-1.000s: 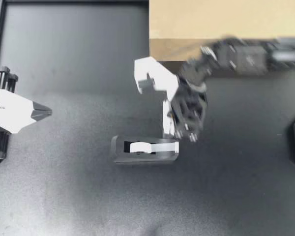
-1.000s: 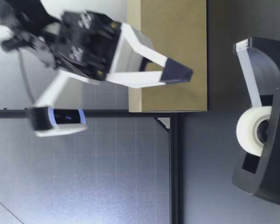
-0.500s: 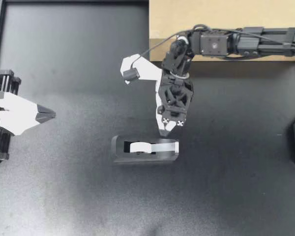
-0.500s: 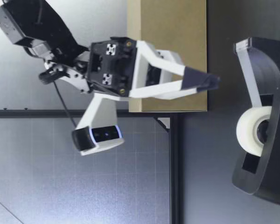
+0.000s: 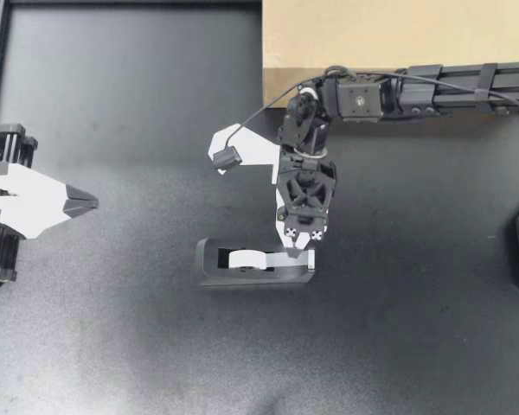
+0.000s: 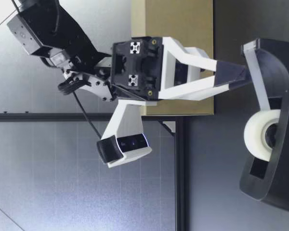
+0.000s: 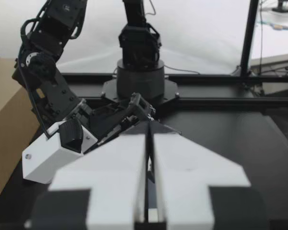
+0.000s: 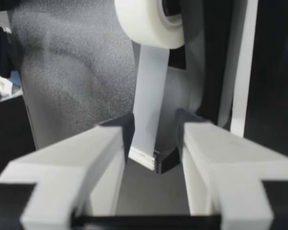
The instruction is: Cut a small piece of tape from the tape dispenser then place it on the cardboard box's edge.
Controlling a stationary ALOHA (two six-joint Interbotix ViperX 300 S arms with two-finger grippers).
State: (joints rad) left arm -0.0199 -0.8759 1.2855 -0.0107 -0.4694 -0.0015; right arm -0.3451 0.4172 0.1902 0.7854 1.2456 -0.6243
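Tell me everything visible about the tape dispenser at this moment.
The tape dispenser is a dark, plastic-looking body standing upright on the black table, apart from the cardboard box. A white tape roll sits in it, with a strip running to the cutter end. My right gripper, open, straddles that strip end.

Black tape dispenser [image 5: 209, 264], white tape [image 5: 240, 258], tan cardboard box [image 5: 389, 35], dark grey table [image 5: 112, 104], white black-tipped right claw [image 5: 297, 252].

Matt cardboard box [image 5: 372, 35], glossy plastic dispenser [image 5: 251, 278]
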